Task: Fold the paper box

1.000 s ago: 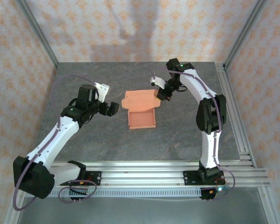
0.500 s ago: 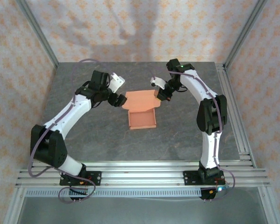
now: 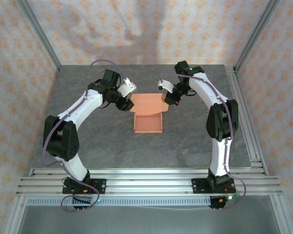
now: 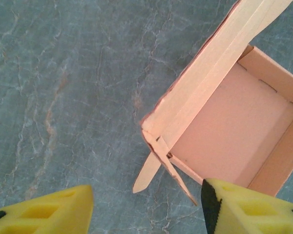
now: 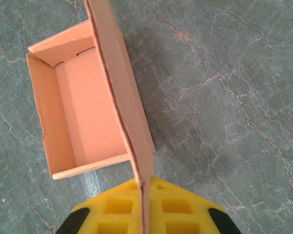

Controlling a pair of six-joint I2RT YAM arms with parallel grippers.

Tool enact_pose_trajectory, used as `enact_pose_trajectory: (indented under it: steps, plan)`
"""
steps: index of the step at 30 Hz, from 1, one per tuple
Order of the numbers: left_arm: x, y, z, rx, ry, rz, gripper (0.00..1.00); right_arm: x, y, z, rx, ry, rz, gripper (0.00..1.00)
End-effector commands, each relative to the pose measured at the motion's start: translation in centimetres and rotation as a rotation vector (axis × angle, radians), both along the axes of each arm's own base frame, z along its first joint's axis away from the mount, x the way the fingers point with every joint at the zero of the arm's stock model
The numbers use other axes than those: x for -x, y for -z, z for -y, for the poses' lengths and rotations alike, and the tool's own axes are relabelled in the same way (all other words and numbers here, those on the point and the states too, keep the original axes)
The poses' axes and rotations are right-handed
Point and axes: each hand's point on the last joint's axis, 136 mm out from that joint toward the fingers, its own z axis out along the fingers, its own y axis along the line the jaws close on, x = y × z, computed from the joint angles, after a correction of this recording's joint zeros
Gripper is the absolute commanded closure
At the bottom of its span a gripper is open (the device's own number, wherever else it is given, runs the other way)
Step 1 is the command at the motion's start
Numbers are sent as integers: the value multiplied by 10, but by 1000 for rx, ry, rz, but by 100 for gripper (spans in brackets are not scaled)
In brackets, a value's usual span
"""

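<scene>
The salmon-orange paper box (image 3: 148, 123) sits mid-table as an open tray with its lid flap (image 3: 147, 103) raised at the far side. My right gripper (image 3: 168, 100) is shut on the lid's right edge; in the right wrist view the card (image 5: 122, 92) runs down between the yellow pads (image 5: 117, 212), beside the tray (image 5: 88, 112). My left gripper (image 3: 124, 104) is open at the box's far-left corner. In the left wrist view a loose corner tab (image 4: 154, 168) sticks out between the yellow fingers (image 4: 49, 212), clear of both, with the tray (image 4: 234, 131) to the right.
Grey marble-patterned tabletop (image 3: 88, 141) all round the box. Aluminium frame rails (image 3: 146, 178) run along the near edge and up the right side (image 3: 244, 117). Patterned walls close the back and sides.
My left arm has swung from the left side of the table in to the box's far-left corner. The right gripper and the box have stayed put.
</scene>
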Motion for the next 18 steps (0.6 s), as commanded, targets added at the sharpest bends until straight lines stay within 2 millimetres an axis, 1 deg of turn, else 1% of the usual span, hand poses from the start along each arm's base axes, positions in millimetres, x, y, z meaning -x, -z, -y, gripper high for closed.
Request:
enact_pose_trajectory:
  steps: [1,4,7,15,17,18]
  plan:
    - [-4,-3,0,16,19,-15,44,7,-16,4,-4,0,14,100]
    - [-8,2,0,6,28,-33,49,8,-17,4,-6,-3,6,100]
    - [-14,7,0,3,26,-41,58,10,-17,4,-7,-3,-3,100]
    - [-20,19,3,-8,50,-75,57,10,-17,5,10,-19,-26,100]
    - [-21,20,3,-7,49,-80,61,9,-18,5,12,-18,-20,100]
    - [-20,19,4,-1,51,-81,68,8,-19,5,11,-18,-19,100]
